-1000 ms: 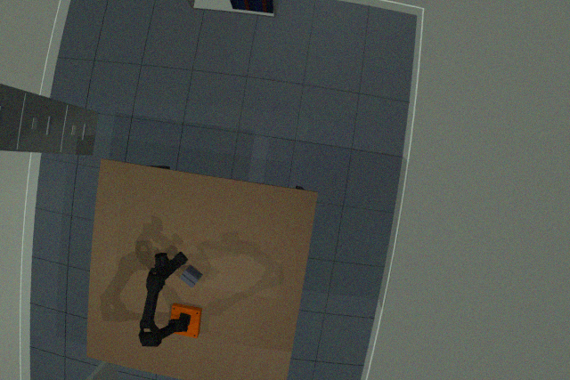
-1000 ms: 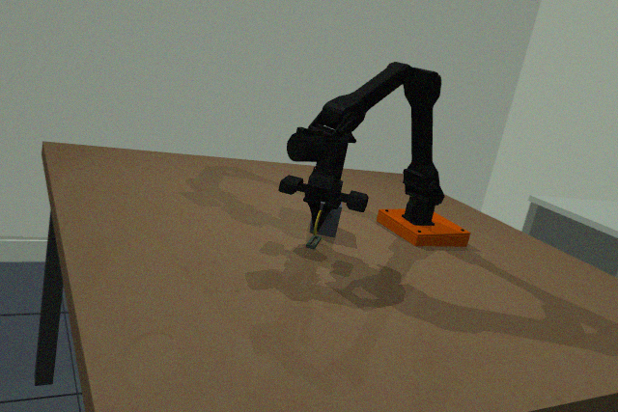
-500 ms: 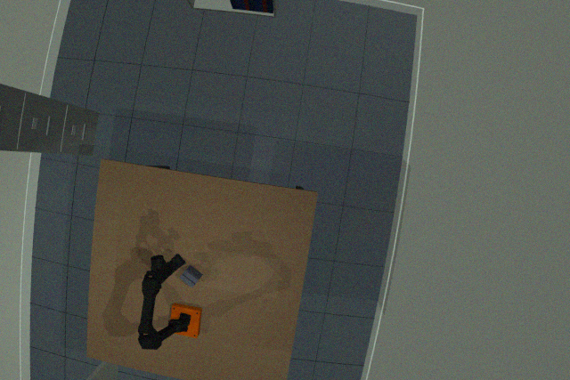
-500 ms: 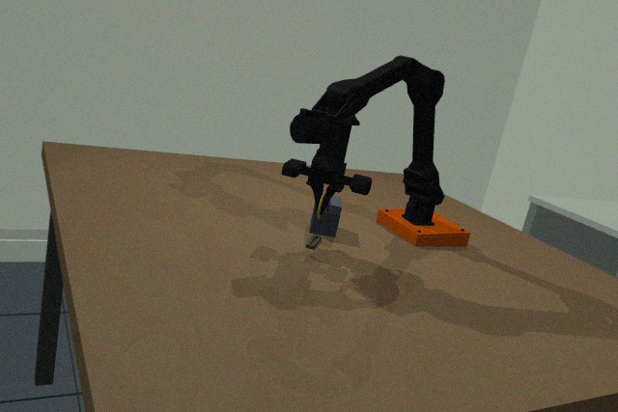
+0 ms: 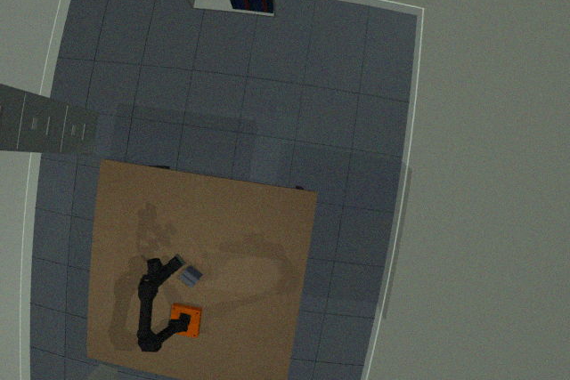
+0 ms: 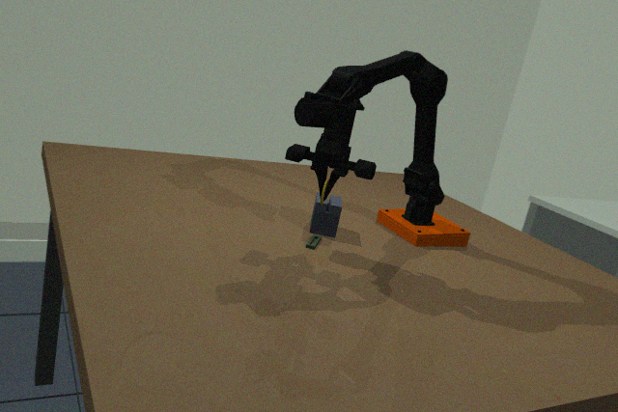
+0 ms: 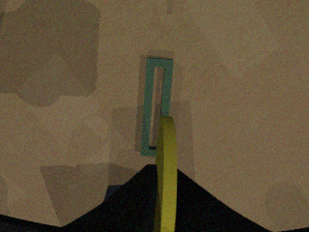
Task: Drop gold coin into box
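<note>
On the tabletop (image 6: 199, 272), the grey box (image 6: 325, 218) must be approached level. The green holder (image 7: 156, 104) is left vacated below. The coin (image 7: 165, 193), gripped edgewise by the pincer (image 6: 326, 182) (closed on it), should be aligned with the slot before release.

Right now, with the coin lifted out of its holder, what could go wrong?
The gripper pinches the thin gold coin edge-on, so it could twist or slip. The narrow slot in the closed grey box leaves little margin; a tilted coin could jam or fall beside the dark-green holder.
</note>
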Controlling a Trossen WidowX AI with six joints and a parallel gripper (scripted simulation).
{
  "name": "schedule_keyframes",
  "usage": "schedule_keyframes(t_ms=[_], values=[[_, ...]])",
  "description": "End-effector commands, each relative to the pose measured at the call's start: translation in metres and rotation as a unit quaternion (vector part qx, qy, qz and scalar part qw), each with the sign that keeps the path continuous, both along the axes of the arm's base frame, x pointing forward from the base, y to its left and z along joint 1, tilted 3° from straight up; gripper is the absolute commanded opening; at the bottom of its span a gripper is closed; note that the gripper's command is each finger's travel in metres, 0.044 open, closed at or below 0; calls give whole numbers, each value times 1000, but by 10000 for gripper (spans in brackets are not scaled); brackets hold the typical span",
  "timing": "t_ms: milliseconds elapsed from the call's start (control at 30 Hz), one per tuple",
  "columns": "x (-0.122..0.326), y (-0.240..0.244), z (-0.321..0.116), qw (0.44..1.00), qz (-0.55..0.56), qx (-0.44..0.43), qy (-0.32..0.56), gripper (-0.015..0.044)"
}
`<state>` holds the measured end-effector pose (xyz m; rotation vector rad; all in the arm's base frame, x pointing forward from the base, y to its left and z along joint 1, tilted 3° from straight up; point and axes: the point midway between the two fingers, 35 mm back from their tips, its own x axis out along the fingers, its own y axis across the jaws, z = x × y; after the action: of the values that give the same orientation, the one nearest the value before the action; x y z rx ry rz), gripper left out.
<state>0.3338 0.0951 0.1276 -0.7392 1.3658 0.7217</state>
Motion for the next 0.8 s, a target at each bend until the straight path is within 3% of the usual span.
schedule_keyframes(t_ms=[0,167,767], values=[[0,2,5,1000,20,2,-5,0],[-3,7,5,996,87,-3,-6,0],[-16,-23,5,996,90,-5,-6,0]])
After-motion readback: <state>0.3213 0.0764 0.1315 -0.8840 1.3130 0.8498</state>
